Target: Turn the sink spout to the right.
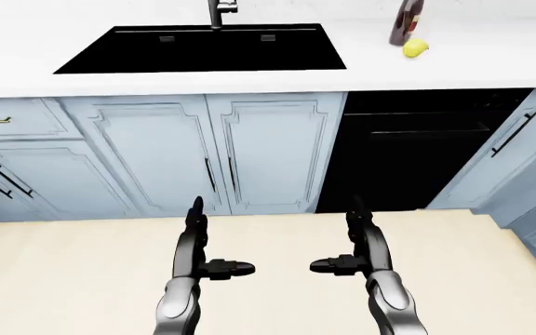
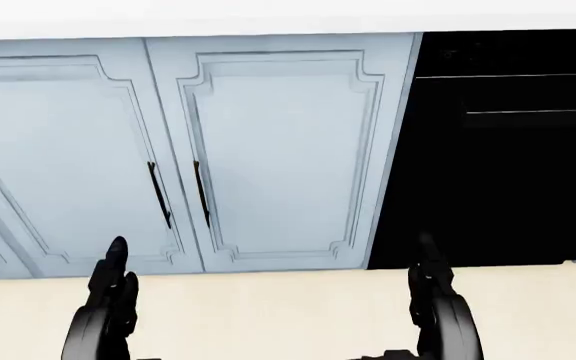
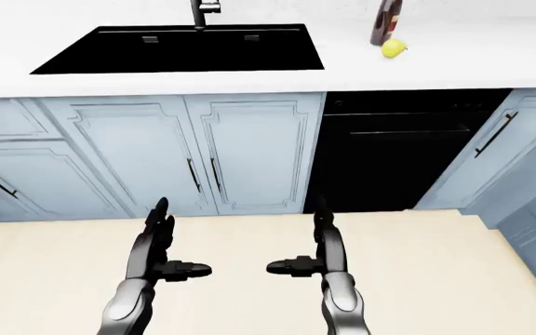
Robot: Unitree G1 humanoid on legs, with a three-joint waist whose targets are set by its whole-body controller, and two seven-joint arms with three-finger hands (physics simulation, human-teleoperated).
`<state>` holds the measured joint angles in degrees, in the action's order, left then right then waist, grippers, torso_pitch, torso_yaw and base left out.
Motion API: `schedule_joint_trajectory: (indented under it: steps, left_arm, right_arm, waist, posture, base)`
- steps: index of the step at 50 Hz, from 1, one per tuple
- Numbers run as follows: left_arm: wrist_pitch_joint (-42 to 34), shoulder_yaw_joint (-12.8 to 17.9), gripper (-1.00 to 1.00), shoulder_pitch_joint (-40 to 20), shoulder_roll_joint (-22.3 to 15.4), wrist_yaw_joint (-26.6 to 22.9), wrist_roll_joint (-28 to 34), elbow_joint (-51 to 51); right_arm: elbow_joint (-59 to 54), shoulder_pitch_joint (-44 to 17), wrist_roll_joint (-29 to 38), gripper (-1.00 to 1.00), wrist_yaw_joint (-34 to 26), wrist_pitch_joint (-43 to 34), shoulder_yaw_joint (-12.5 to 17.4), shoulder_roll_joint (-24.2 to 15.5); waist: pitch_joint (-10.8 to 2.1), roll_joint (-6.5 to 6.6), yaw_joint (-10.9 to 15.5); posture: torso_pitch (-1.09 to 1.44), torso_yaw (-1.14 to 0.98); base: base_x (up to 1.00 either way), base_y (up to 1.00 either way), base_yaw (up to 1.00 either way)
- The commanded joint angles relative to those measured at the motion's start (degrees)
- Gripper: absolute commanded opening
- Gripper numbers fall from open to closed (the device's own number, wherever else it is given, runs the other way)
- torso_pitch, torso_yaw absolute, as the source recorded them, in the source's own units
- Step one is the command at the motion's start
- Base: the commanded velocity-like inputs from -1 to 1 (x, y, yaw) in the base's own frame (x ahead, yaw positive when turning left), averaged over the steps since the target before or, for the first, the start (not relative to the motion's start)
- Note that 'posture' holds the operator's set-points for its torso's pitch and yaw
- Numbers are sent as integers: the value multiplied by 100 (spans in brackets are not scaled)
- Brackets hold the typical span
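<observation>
Left hand [image 1: 198, 244] and right hand [image 1: 361, 244] both open, fingers straight, thumbs pointing at each other, holding nothing. Both hang low over the floor [image 1: 73, 279], well short of the cabinet doors [image 1: 212, 153]. Faucet [image 1: 219, 12] sits at the top of the left-eye view behind the black sink [image 1: 203, 49], only its base showing. Bottle [image 1: 408, 21] and lemon [image 1: 416, 47] on the counter [image 1: 492, 56], right of the sink.

A dark bottle [image 1: 409, 21] is seen on the white counter [image 1: 492, 59], a yellow lemon [image 1: 416, 47] just beside it — pale blue cabinet doors [image 1: 217, 153] and a black dishwasher [image 1: 417, 150] are set below.
</observation>
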<state>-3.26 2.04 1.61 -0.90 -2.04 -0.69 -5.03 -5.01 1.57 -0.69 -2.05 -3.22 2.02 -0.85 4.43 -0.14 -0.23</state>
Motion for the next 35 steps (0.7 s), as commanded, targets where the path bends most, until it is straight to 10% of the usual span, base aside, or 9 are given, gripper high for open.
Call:
schedule_joint_trajectory:
  steps: [1, 3, 5, 8, 21, 26, 30, 33, 35]
  left_arm:
    - [251, 69, 100, -335, -28, 90, -21, 345]
    - [379, 74, 100, -344, -32, 179, 39, 244]
    - [376, 107, 100, -361, -56, 204, 30, 214]
    - [302, 131, 100, -378, -69, 229, 12, 295]
    - [311, 163, 100, -321, -95, 220, 29, 403]
    - [305, 170, 100, -328, -94, 219, 34, 410]
    - [305, 173, 100, -346, -96, 228, 47, 401]
    - [294, 182, 100, -348, -103, 227, 46, 411]
    - [297, 191, 100, -349, -109, 228, 49, 413]
  right_arm:
    - [225, -193, 34, 100, 5, 481, 101, -103]
    - [354, -122, 48, 100, -52, 394, 81, -92]
    - [454, -74, 83, 100, -19, 387, 90, -77]
    - [588, -44, 181, 100, 22, 324, 65, -70]
    - [854, 81, 358, 100, -5, 183, 7, -51]
    - [850, 64, 387, 100, -15, 174, -3, -43]
    - [997, 96, 337, 100, -26, 111, 26, -38]
    - [1060, 112, 287, 100, -33, 110, 48, -33]
    - [1035, 116, 272, 100, -31, 129, 59, -36]
  waist:
    - [-5, -45, -12]
    - [-352, -4, 20]
    - [-99, -47, 26]
    - [-427, -50, 29]
    - [-591, -3, 25]
    - [-393, -416, -35]
    - [-281, -270, -73]
    - [-280, 532, -163]
    - [-210, 335, -83]
  posture:
    - [0, 0]
    - [0, 0]
    - [0, 0]
    - [0, 0]
    - [0, 0]
    - [0, 0]
    - [0, 0]
    - [0, 0]
    - [0, 0]
  base:
    - [0, 0, 0]
    - [0, 0, 0]
    - [0, 0, 0]
    - [0, 0, 0]
    - [0, 4, 0]
    - [0, 91, 0]
    - [0, 70, 0]
    - [0, 0, 0]
    - [0, 0, 0]
